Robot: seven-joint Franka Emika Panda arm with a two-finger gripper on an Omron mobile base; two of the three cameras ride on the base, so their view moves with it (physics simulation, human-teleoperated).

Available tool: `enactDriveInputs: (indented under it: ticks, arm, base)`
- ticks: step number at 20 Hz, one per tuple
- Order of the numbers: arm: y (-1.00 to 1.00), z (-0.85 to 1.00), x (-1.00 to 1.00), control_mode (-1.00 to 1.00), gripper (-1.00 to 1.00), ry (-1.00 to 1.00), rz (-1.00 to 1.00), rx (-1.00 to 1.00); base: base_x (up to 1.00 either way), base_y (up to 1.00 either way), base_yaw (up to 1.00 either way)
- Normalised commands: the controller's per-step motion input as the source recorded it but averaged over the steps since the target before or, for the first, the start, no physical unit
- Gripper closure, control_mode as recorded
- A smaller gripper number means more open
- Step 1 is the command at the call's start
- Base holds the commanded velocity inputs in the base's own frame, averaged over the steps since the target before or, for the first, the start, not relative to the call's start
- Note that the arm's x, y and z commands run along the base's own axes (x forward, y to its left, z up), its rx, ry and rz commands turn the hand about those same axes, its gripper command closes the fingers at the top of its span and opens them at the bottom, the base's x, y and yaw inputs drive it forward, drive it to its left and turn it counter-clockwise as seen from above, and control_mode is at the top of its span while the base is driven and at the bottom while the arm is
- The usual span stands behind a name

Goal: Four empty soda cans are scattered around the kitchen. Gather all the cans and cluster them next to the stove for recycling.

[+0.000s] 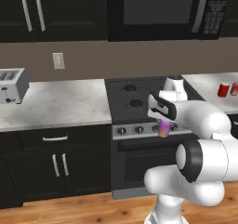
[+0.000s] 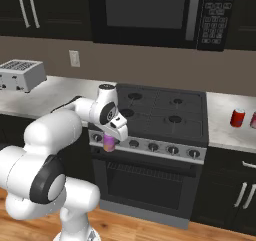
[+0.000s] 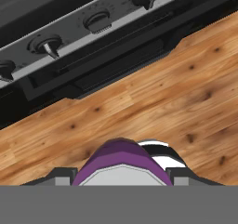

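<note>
My gripper (image 1: 163,124) is shut on the purple-pink soda can (image 1: 164,129) with an orange-yellow base. It holds the can upright in the air in front of the stove's (image 1: 139,97) knob row. The same can (image 2: 109,143) hangs under the hand, level with the left knobs of the stove (image 2: 165,116). In the hand view the can's purple top (image 3: 122,159) sits between the fingertips, with the knob panel (image 3: 93,25) above it. Two red cans (image 1: 223,90) (image 1: 234,88) stand on the counter right of the stove. One of them (image 2: 237,118) shows whole in the right base view, the other (image 2: 253,120) at the edge.
A silver toaster (image 1: 11,86) sits on the pale counter (image 1: 65,104) left of the stove. A black microwave (image 1: 158,11) hangs above the burners. Dark cabinets run below the counters, and wood floor (image 3: 176,93) lies under the hand.
</note>
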Motion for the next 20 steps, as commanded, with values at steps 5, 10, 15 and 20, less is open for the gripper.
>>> enactDriveInputs:
  ticks: [5,10,15,20]
  arm:
    - [0.00,0.00,0.00,1.00,1.00,0.00,0.00,0.00]
    - [0.00,0.00,0.00,1.00,1.00,0.00,0.00,0.00]
    - [0.00,0.00,0.00,1.00,1.00,0.00,0.00,0.00]
    - [0.00,0.00,0.00,1.00,1.00,0.00,0.00,0.00]
  base:
    - [0.05,-0.65,0.00]
    - [0.10,-0.65,0.00]
    - [0.17,-0.62,0.00]
    - [0.24,-0.60,0.00]
